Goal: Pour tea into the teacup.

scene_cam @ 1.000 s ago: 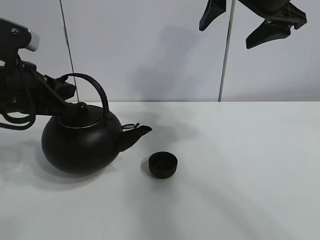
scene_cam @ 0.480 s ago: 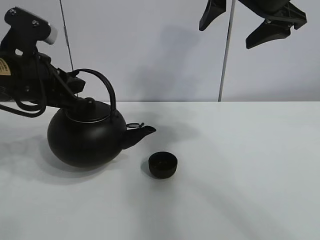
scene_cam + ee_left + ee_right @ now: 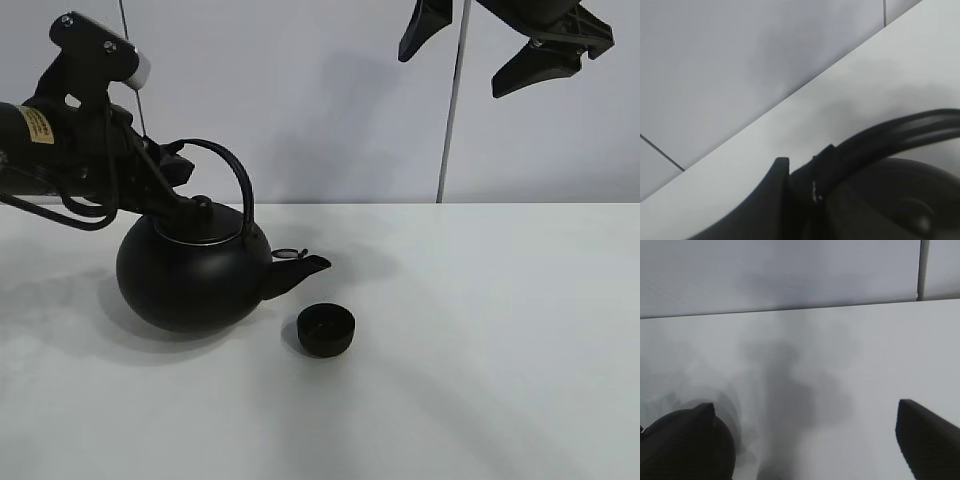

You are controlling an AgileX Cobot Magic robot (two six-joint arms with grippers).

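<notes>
Teacup [image 3: 326, 330] sits upright on the white table [image 3: 480, 350], nearest the camera and a bit left of center. Just behind it to the left is the big black kettle [image 3: 195, 280], spout pointing right, its tip close to the cup but not over it. Left gripper [image 3: 172, 170] is clamped on the left end of the kettle's handle. Right gripper [image 3: 450, 72] hangs high up on the far right, jaws wide apart.
</notes>
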